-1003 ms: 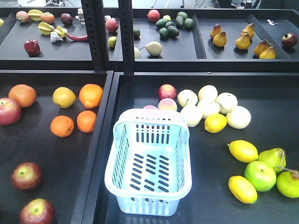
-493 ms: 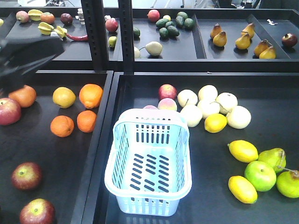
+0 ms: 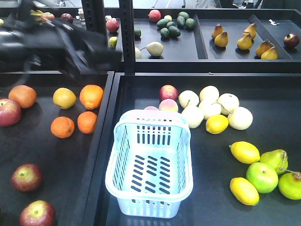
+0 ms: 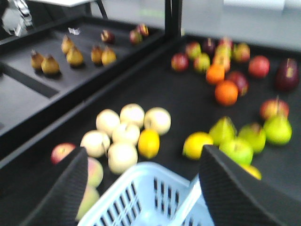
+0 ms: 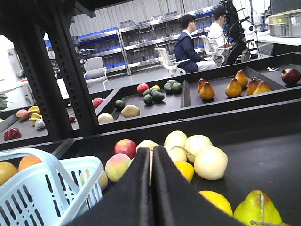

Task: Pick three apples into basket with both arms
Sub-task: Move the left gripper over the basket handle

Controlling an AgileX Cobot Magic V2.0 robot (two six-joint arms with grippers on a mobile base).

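Left of the basket (image 3: 150, 136), in the neighbouring tray (image 3: 70, 155), two dark red apples (image 3: 27, 177) lie near the front, untouched; I cannot pick out a third like them. The left arm (image 3: 56, 42) is a blur up beyond them, and the left end effector (image 4: 143, 155) has its fingers wide apart, holding nothing. The basket is empty. Right of it, the right end effector (image 5: 151, 162) has its fingers pressed together, empty. The apples look firm, smooth and likely to roll, so they are best gripped from above across the widest middle
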